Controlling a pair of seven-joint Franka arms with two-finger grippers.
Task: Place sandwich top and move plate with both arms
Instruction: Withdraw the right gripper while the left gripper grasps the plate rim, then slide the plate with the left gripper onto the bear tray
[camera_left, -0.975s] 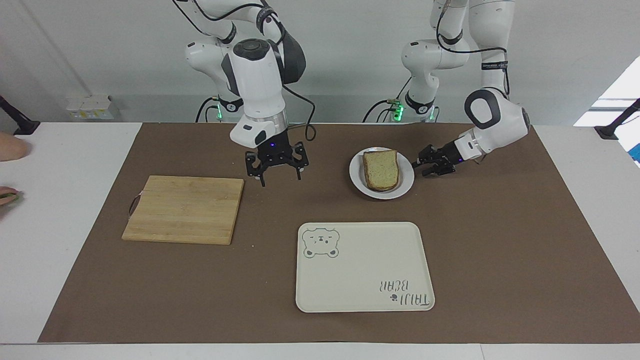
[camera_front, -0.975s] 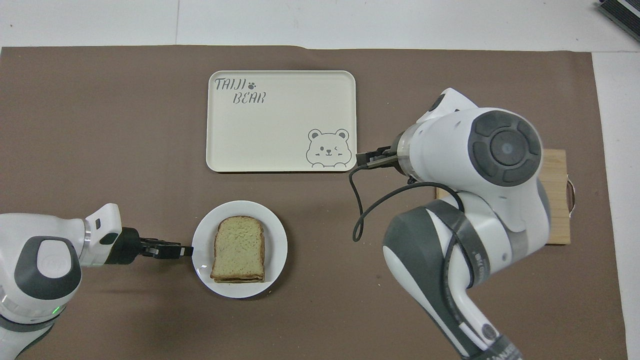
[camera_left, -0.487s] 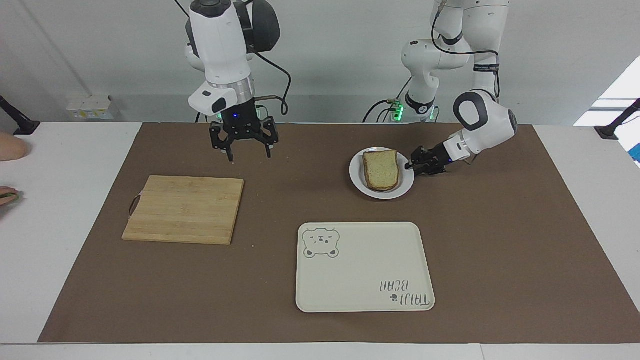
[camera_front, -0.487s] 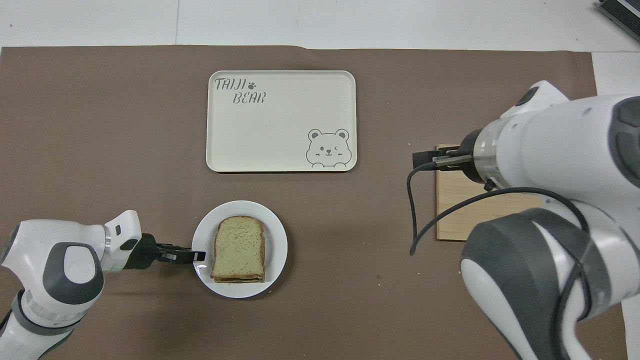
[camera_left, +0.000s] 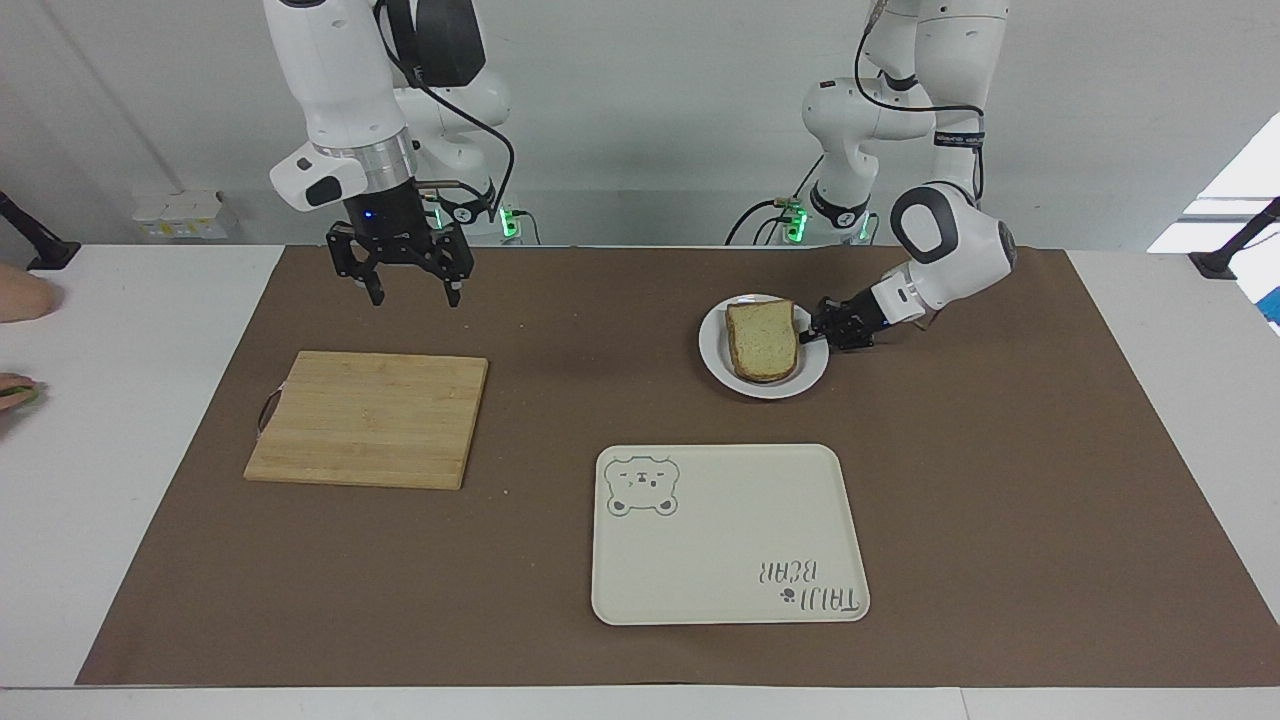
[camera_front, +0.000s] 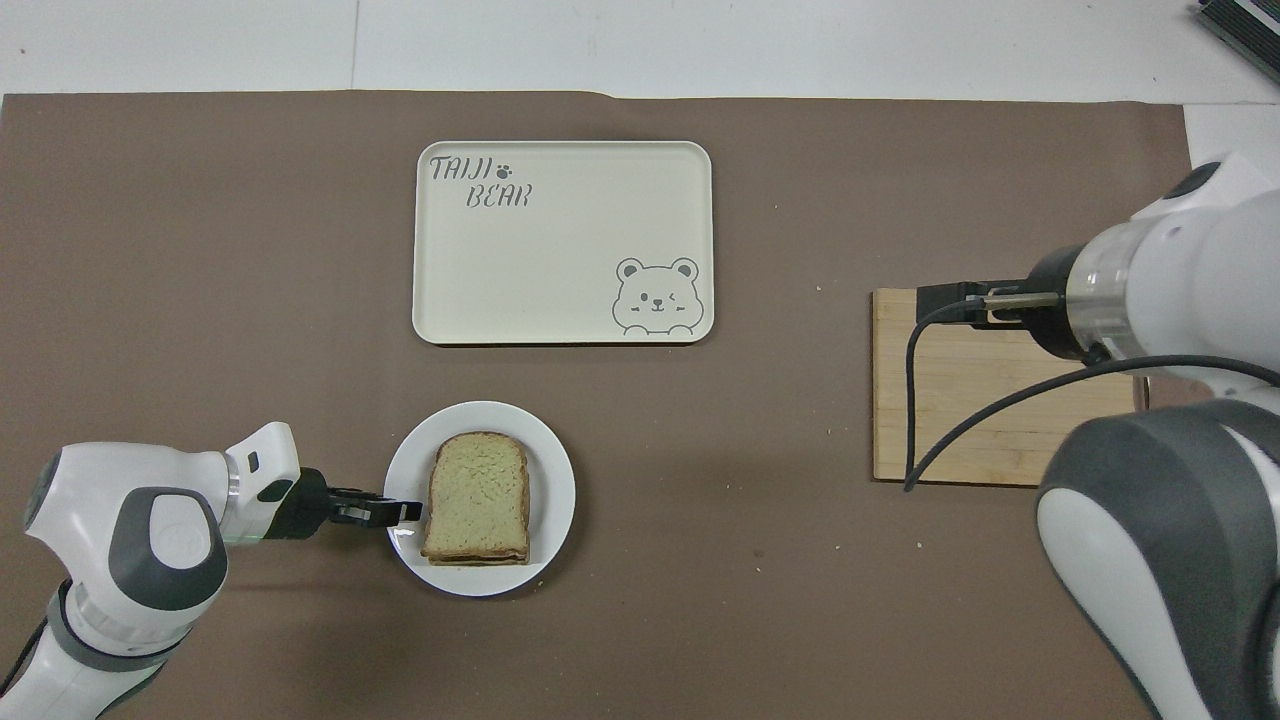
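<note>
Two views. Facing: the sandwich top (camera_left: 763, 340), pale, speckled, brown-crusted, is lying on the white plate (camera_left: 716, 356). The left pincer (camera_left: 812, 334) is meeting the plate's rim at three o'clock; grip unclear. The right pincer (camera_left: 409, 285), fingers spread, is hanging over the bench. Overhead: the left pincer (camera_front: 398, 512) is overlapping the plate (camera_front: 552, 470) at nine o'clock; bread (camera_front: 477, 497) is sitting centered.

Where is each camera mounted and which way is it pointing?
Facing view: high across the table, facing the robots; both arms show in part, right gripper raised, left gripper at the plate.
Overhead view: above the robots' end, looking forward and steeply down; arms enter from the bottom.
Both show the sandwich top, tray and cutting board, half a turn apart.
</note>
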